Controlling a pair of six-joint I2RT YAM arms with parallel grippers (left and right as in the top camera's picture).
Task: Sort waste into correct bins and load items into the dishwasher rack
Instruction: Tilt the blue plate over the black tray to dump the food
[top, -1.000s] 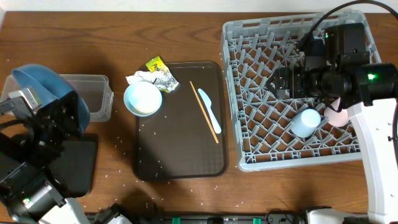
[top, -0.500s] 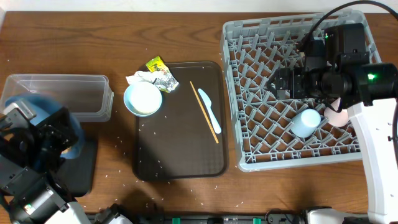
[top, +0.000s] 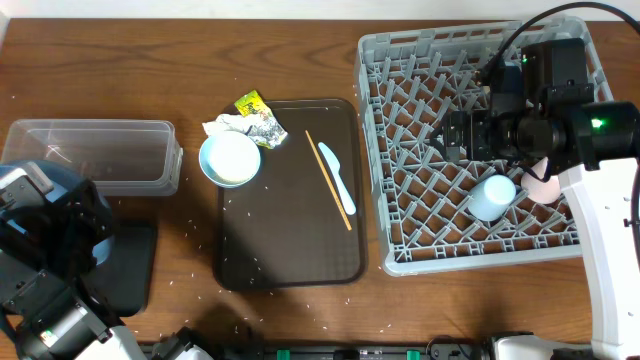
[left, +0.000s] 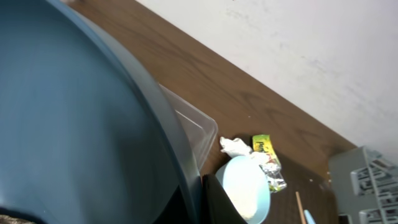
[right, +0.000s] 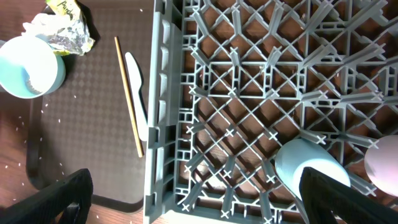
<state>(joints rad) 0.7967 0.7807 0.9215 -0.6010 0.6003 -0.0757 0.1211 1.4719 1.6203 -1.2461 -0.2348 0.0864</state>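
"One worry here?"
"Yes. My left end effector (left: 198, 204) pinches the blue bowl (left: 74, 124) by its rim, tilted near the black tray (top: 135, 265); a weak hold could drop it."

No legible txt; yellow-green wrapper (top: 250, 104) print too blurry.

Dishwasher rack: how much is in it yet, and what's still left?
Done: the light blue cup and pink cup sit in the rack. In hand: the left gripper holds the blue bowl. Left: bowl, knife, chopstick, wrappers.
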